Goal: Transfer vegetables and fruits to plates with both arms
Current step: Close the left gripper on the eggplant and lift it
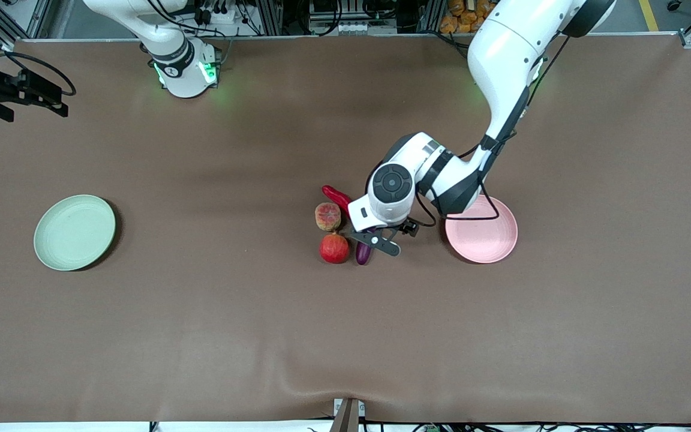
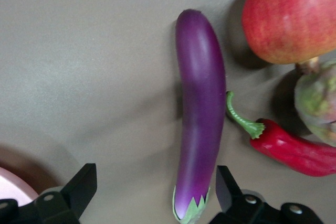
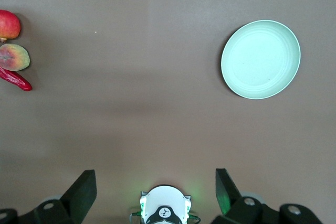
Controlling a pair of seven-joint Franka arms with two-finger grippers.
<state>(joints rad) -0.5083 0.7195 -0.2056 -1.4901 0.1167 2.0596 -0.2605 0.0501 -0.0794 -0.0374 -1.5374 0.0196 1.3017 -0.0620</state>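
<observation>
The left gripper (image 2: 152, 192) hovered over the eggplant (image 2: 199, 114), fingers spread wide. The eggplant lay between the apple (image 1: 335, 248) and the pink plate (image 1: 482, 231). The chili (image 2: 294, 148) seemed almost touching it, so closing might nudge it. The right gripper (image 3: 152, 192) waited high, open.

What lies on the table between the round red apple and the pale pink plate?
The long purple eggplant, with the open left gripper over it, lies between the red apple and pink plate, in the front view.
</observation>
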